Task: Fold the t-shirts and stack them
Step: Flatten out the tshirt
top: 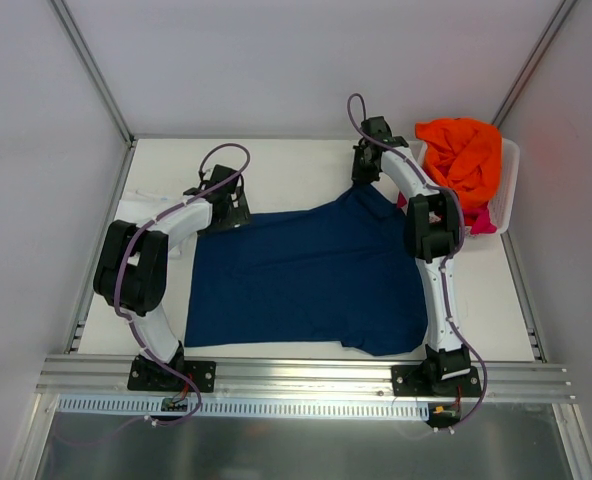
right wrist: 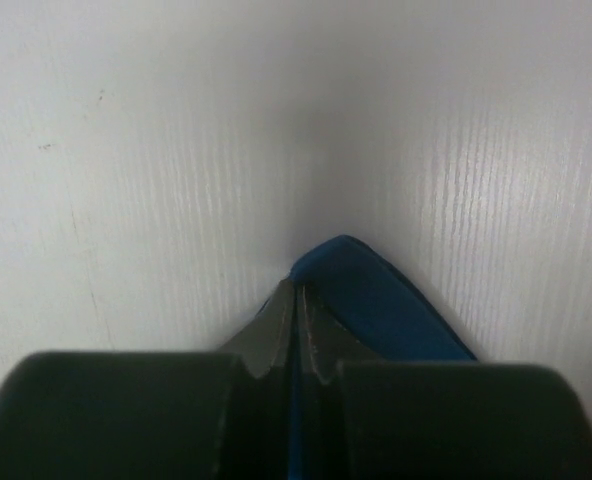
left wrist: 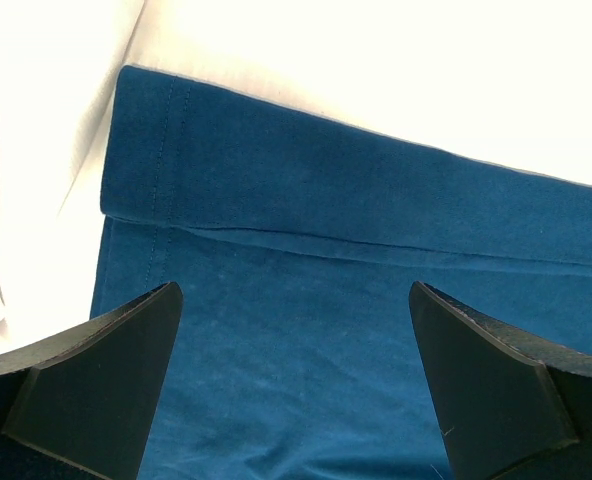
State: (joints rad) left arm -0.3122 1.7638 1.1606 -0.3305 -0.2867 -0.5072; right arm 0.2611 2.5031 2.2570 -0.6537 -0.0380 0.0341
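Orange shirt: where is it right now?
In the top view, the orange shirt lies bunched in the white basket at the far right corner of the table, on top of a pink shirt.

table (top: 276, 168): white | basket (top: 508, 192): white, far right | rail (top: 306, 374): metal, near edge
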